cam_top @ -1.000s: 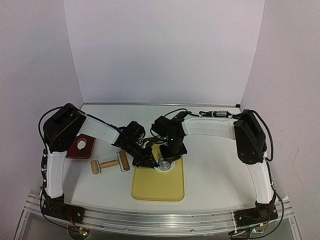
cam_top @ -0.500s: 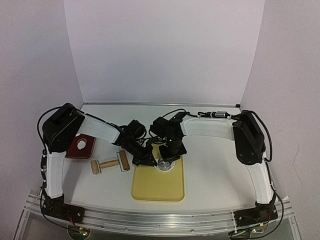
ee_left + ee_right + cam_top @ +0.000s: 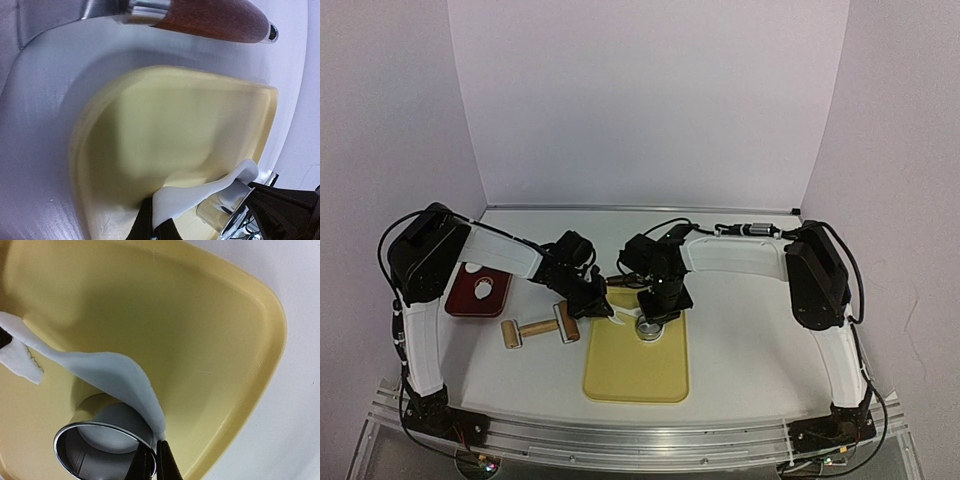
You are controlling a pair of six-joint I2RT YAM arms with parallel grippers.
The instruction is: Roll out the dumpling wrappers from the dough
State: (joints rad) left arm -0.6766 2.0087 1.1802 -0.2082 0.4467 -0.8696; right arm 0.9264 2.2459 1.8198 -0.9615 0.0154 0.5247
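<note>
So, the dough scrap (image 3: 200,192) is pinched tight by the left hand (image 3: 154,226) over the yellow board (image 3: 165,135). The ring cutter (image 3: 70,460) is gripped at its rim by the right hand (image 3: 152,461).

My ring cutter (image 3: 648,327) shiny silver; my roller (image 3: 540,330) tan wood; dough strip (image 3: 105,372) white; board (image 3: 636,372) pale yellow.
</note>
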